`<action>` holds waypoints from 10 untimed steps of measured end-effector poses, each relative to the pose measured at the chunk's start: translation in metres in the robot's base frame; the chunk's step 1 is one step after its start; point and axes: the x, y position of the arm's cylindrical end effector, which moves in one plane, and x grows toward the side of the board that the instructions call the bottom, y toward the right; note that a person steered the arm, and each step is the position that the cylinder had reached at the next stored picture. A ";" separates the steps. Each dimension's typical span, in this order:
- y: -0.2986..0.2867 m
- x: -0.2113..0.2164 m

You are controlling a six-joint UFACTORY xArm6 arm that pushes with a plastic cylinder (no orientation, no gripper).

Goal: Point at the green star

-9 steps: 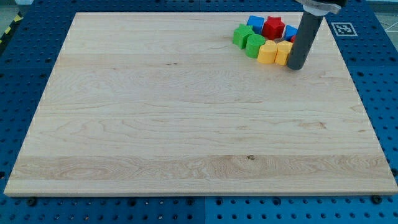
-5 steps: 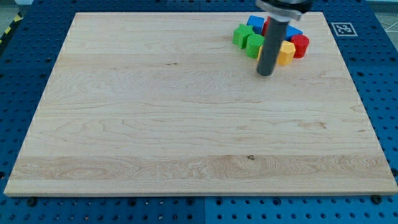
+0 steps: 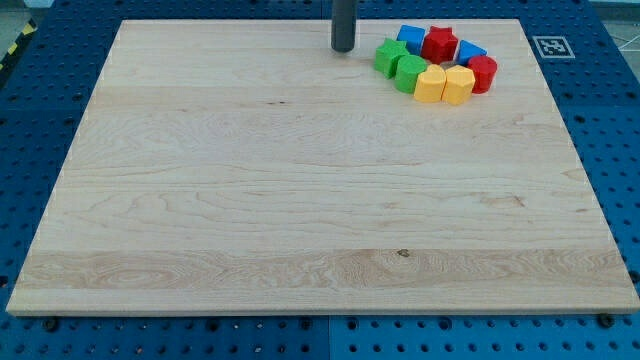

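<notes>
Presently: green star [image 3: 386, 56], at the view's left edge of the block cluster, near the bench's [image 3: 250, 200] top right. Touching it on the right, a second green block [image 3: 409, 72], shape unclear. Beyond: two yellow blocks [image 3: 430, 86] [image 3: 458, 85] in front, blue [image 3: 410, 37], red [image 3: 439, 43] and blue [image 3: 468, 50] behind, a red one [image 3: 483, 73] at the far right.

My tip [image 3: 343, 48]: on the bench just left of the star, apart from it, nothing between. No fingers fitted, so no grip state to report.

Step in hand, by my reading: the approach, nearly done. Next move calls for a short slide toward the view's right, stopping beside the star without shoving it.

Markings: a black-and-white fiducial tag [image 3: 551, 46] off the bench's top right corner; no readable lettering.
</notes>
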 end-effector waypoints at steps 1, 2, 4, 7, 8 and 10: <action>0.000 -0.001; -0.002 -0.010; 0.001 -0.045; 0.041 -0.020; 0.022 -0.020; 0.004 0.000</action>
